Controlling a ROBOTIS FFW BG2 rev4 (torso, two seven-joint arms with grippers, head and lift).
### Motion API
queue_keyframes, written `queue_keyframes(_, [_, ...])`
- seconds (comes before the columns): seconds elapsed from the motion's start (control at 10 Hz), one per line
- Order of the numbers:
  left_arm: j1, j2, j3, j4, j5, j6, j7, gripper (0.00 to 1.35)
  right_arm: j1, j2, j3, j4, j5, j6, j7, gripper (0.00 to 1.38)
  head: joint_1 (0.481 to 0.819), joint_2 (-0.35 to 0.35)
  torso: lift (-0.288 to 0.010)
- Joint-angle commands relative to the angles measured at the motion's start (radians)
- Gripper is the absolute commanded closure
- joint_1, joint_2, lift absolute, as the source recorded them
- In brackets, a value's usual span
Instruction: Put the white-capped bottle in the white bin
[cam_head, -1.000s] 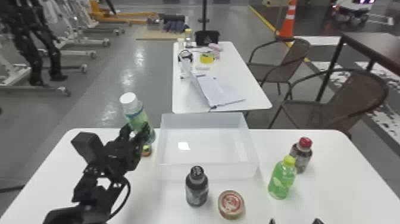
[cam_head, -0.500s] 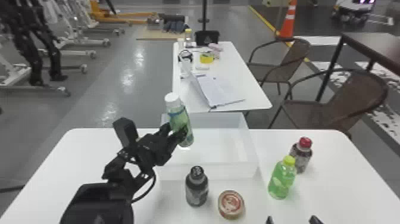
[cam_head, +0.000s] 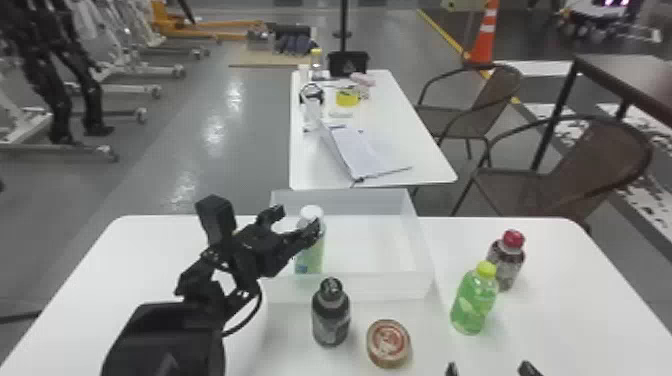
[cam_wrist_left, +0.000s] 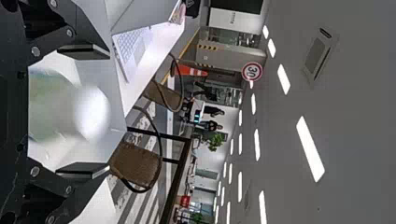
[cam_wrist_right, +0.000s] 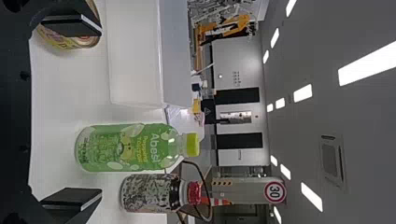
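I had the white-capped bottle (cam_head: 313, 256) upright in the white bin (cam_head: 360, 287), near its left end
I held my left gripper (cam_head: 293, 221) there with its fingers spread, one on either side of the bottle, while my right gripper (cam_head: 490, 369) sat at the head view's bottom edge, fingers also apart, the yellow-capped green bottle (cam_head: 472, 302) beyond it
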Motion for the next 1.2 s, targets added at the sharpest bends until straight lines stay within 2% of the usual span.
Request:
queue_keyframes(0.0, [-0.001,0.0,0.0,0.0,0.013,-0.01,0.0,0.18,0.0,0.0,0.001,0.0,0.0,0.0,0.0,0.09,0.549,0.0,-0.1])
queue_keyframes(0.1, [-0.003,0.0,0.0,0.0,0.019,-0.013,0.0,0.28,0.0,0.0,-0.001,0.0,0.0,0.0,0.0,0.09,0.549,0.0,-0.1])
queue_keyframes(0.2, [-0.001,0.0,-0.002,0.0,0.024,-0.016,0.0,0.33,0.0,0.0,-0.001,0.0,-0.002,0.0,0.0,0.09,0.549,0.0,-0.1])
queue_keyframes(0.4, [0.008,0.004,0.006,-0.005,0.024,-0.024,0.0,0.33,0.002,-0.004,-0.001,0.0,-0.002,0.0,0.0,0.09,0.549,0.0,-0.1])
queue_keyframes(0.6, [0.051,0.008,0.048,-0.035,0.007,-0.053,0.003,0.33,0.002,-0.005,0.001,0.0,-0.002,0.0,0.0,0.09,0.549,0.0,-0.1])
queue_keyframes(0.9, [0.243,-0.013,0.198,-0.166,-0.059,-0.079,0.043,0.33,0.003,-0.008,0.001,-0.003,-0.003,0.0,0.0,0.09,0.549,0.0,-0.1])
queue_keyframes(1.0, [0.303,-0.013,0.239,-0.207,-0.078,-0.103,0.066,0.33,0.006,-0.008,0.001,-0.003,-0.005,0.0,0.0,0.09,0.549,0.0,-0.1])
queue_keyframes(1.1, [0.372,-0.013,0.27,-0.252,-0.075,-0.132,0.119,0.33,0.008,-0.01,0.001,-0.005,-0.006,0.0,0.0,0.09,0.549,0.0,-0.1])
